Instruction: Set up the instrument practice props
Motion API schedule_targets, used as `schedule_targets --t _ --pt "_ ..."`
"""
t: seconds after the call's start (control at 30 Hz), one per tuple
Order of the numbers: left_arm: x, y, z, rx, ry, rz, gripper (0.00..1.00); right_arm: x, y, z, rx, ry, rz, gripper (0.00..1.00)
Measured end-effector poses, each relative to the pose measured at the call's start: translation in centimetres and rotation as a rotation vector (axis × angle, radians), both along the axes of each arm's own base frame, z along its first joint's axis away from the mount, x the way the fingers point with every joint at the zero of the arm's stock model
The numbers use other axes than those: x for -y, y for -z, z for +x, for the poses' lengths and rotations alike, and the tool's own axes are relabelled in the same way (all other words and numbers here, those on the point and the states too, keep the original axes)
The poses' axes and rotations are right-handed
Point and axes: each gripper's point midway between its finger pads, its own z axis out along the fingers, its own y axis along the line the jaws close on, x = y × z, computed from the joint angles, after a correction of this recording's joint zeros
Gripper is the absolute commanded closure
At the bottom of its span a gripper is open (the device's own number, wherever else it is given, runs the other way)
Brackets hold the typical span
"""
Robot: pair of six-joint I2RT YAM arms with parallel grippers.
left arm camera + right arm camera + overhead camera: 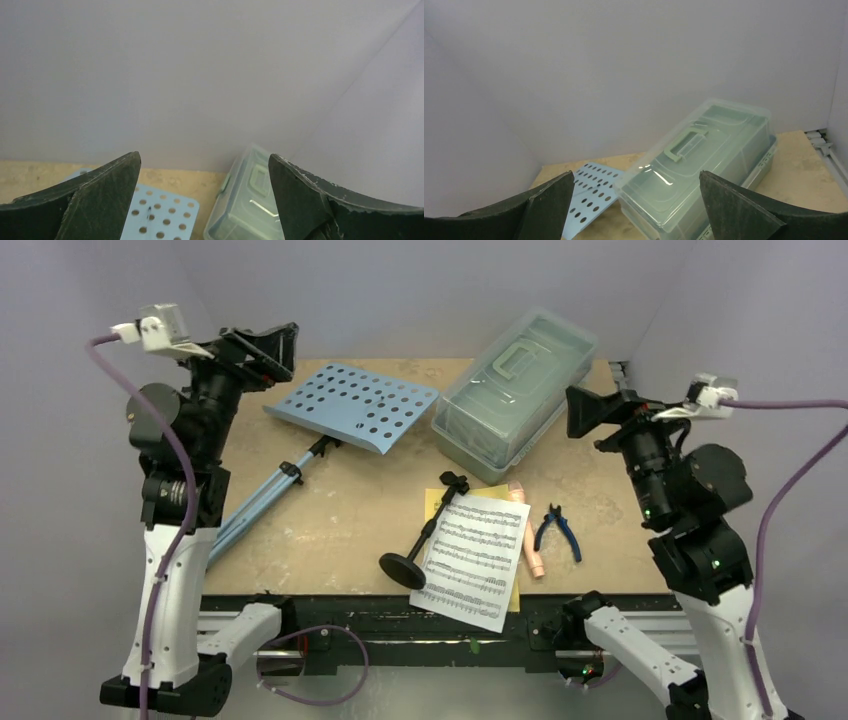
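The light blue perforated music stand point(350, 405) lies flat at the table's back left, its folded tripod legs point(255, 505) pointing to the near left. White music sheets point(475, 560) rest on a yellow sheet point(432, 502) near the front edge. The black mic stand point(425, 535) lies on its side across them, round base point(402, 570) nearest me. A peach-pink toy microphone point(528, 540) lies just right of the sheets. My left gripper point(262, 350) point(204, 157) hangs open and empty above the music stand point(165, 215). My right gripper point(590, 415) point(636, 175) is open and empty, raised right of the box.
A clear lidded plastic box point(515, 390) point(704, 160) point(250, 205) with a green handle stands at the back right, close to the music stand's plate point(594, 192). Blue-handled pliers point(557, 530) lie right of the microphone. Grey walls close in the back and both sides.
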Motion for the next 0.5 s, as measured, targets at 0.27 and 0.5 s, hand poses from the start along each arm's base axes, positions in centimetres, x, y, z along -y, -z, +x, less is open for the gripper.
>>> schedule_targets --t 0.27,0.5 --pt "0.3 11.6 3.9 -0.334 -0.009 0.037 0.00 -6.5 6.5 6.4 -0.229 -0.188 -0.047 0.01" --pt "-0.8 14.7 2.1 -0.398 -0.057 0.046 0.00 -17.6 17.1 8.4 -0.453 -0.583 0.141 0.01"
